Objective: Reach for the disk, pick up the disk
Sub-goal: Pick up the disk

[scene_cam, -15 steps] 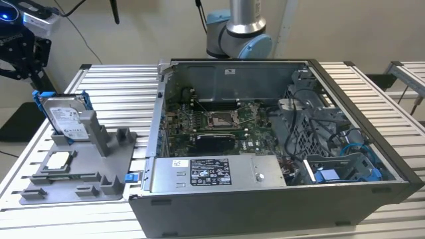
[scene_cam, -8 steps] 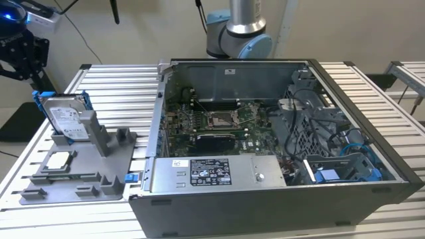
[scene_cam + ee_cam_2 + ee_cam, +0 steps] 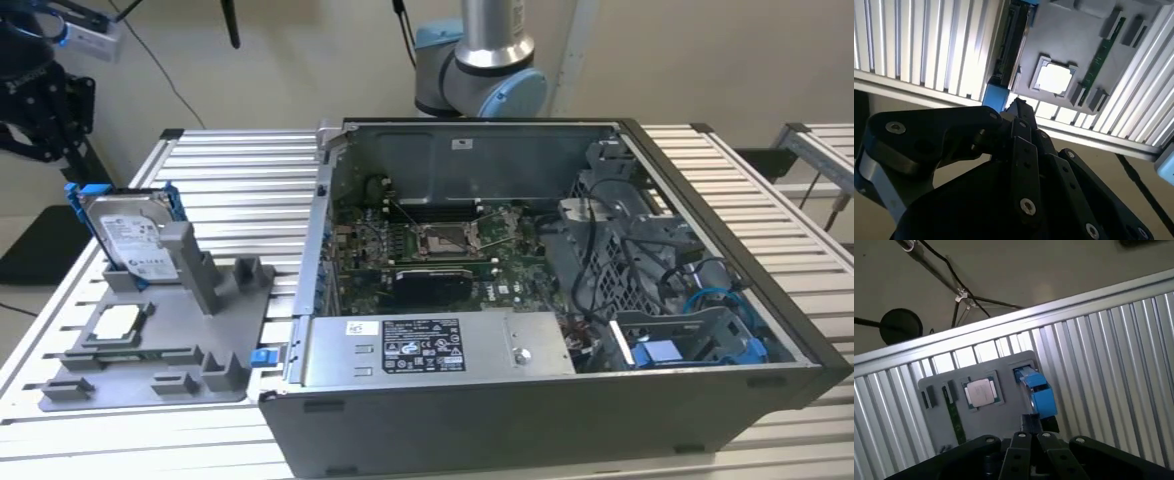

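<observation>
Gripper (image 3: 40, 120) hangs high over the exterior view's left edge of the surface (image 3: 227, 170), well apart from everything on it. Fingers (image 3: 1020, 452) look pressed together in both wrist views, nothing between them

Disk (image 3: 130, 235) is in the grey tray (image 3: 234, 325) at the exterior view's left, beside the computer case (image 3: 534, 430). It stands on edge in a slot at the tray's far end, white label showing, blue frame round its edges. In the first wrist view it's seen edge-on, blue frame end nearest the gripper (image 3: 1033, 420), not touching

Tray contents:
- disk, upright in its slot
- chip (image 3: 118, 322), flat in a square recess mid-tray
- memory stick (image 3: 955, 422), green, on edge in a narrow slot on the far side of the chip from the disk

Case contents, side panel off:
- board (image 3: 427, 250) on the floor of the case
- power supply (image 3: 427, 345) along the near wall
- blue bracket (image 3: 661, 355) in the cage at the exterior view's right, cables (image 3: 694, 280) looped just behind it

Second wrist view agrees: chip (image 3: 1054, 79) in its recess, disk (image 3: 1009, 45) edge-on beside it, gripper (image 3: 1016, 104) off the surface's edge
</observation>
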`<state>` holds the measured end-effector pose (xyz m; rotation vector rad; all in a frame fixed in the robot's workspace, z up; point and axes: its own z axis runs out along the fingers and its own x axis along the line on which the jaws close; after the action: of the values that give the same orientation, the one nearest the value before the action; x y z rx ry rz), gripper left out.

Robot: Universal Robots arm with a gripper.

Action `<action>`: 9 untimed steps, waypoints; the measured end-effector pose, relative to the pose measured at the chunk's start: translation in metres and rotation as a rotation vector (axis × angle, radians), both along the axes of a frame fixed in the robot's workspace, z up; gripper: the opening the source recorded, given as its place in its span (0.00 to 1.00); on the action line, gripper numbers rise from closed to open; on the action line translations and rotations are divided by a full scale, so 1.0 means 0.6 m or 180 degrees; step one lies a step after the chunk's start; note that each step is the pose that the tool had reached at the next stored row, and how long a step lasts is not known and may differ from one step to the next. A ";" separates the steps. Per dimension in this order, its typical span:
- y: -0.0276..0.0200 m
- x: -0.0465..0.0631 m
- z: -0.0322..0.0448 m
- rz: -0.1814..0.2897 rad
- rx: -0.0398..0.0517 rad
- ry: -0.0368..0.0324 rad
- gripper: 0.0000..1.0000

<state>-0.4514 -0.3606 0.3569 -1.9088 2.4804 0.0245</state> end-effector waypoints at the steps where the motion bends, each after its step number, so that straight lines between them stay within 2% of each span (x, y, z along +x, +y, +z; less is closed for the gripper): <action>1: 0.0000 0.001 0.000 0.0040 0.0000 0.0000 0.00; 9: 0.0000 0.005 0.000 0.0339 0.0001 0.0000 0.00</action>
<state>-0.4486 -0.3606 0.3568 -2.0384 2.3760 0.0257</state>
